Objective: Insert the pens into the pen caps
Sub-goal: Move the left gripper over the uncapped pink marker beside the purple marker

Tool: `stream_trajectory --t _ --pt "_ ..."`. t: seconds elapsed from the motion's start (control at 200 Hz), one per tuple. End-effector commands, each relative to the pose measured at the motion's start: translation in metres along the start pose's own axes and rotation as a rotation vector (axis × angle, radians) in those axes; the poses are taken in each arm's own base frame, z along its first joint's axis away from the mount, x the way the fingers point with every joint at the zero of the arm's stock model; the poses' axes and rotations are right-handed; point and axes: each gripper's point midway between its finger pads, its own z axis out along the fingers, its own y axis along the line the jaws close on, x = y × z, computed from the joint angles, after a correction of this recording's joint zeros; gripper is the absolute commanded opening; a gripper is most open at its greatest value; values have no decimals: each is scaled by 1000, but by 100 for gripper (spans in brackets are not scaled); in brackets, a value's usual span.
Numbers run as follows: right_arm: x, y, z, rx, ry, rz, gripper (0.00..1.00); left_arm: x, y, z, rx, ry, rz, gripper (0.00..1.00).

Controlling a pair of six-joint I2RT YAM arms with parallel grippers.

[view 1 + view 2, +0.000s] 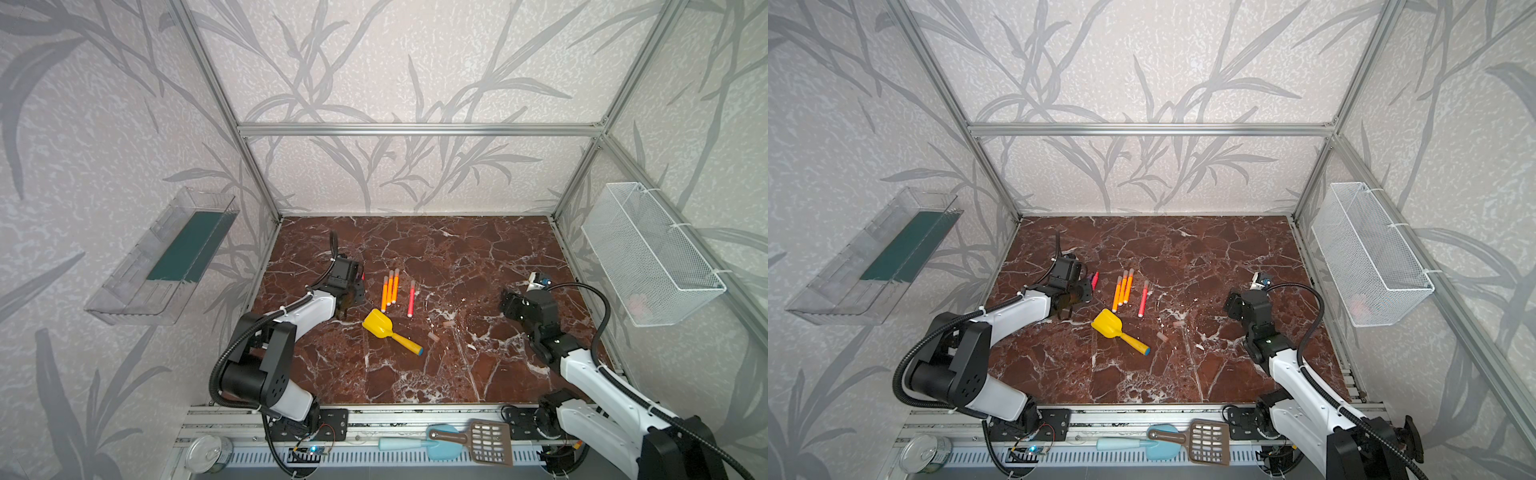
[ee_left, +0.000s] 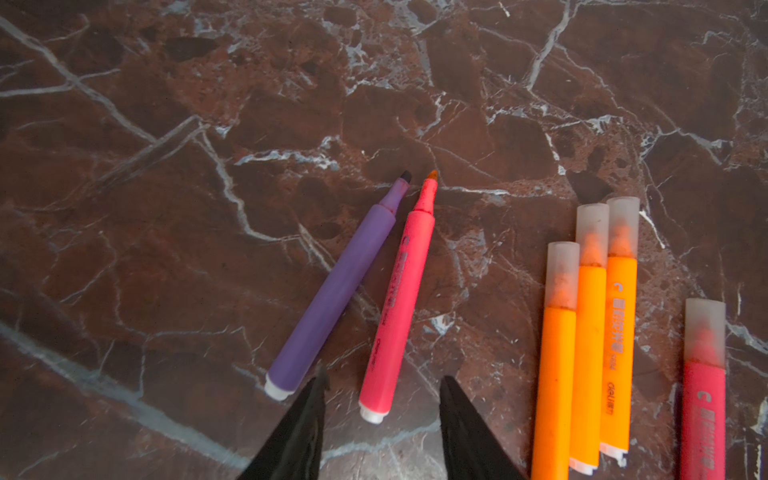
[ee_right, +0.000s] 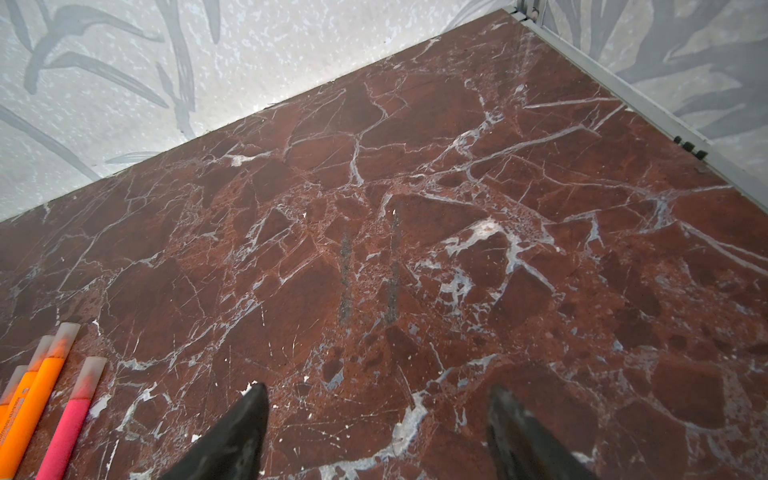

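while the left claw (image 2: 382, 374) hangs low over the dark red marble-patterned surface (image 2: 187, 124), its black fingers (image 2: 305, 419) stand apart, released, straddling the white butt end of the uncapped pinkish-red pen (image 2: 399, 299) with a gap on either side. that pen lies flat, its long axis running away from the claw and its bare tip farthest from it. just beside it lies the uncapped purple pen (image 2: 332, 291), also flat with its dark tip pointing away; the two tips nearly meet while the butts spread apart. in a top view only the pinkish-red tip (image 1: 1095, 280) peeks out past the claw, pointing toward the back wall (image 1: 415, 187).

near them, toward the middle of the surface, three orange pens (image 1: 389, 291) lie side by side, each wearing a translucent pinkish-clear cap (image 2: 592, 232). their long axes run front to back, with capped ends toward the back wall and white butts toward the front edge. the capped pinkish-red pen (image 1: 412, 299) lies roughly parallel, a little apart on their right. two loose translucent pen caps (image 1: 449, 323) (image 1: 433, 337) lie flat farther right, near each other. a yellow plastic toy shovel with a yellow handle (image 1: 376, 322) lies in front of the orange pens.

the right claw (image 3: 378, 392) hovers well to the right over bare surface, fingers spread wide, gripping nothing.
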Motion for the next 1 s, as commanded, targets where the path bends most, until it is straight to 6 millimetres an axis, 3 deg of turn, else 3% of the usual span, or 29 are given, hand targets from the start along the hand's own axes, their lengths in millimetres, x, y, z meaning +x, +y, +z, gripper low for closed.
stream_trajectory --t 0.0,0.605,0.805,0.995 --pt "-3 1 0 -6 -16 0 81 1 -2 6 -6 56 24 46" --pt "-3 1 0 -8 -14 0 81 28 -7 37 -16 219 -25 36" --pt "-2 1 0 -7 -14 1 81 33 -4 41 -31 234 -25 28" --pt "-3 1 0 -8 -15 1 81 32 -2 39 -44 228 -19 13"
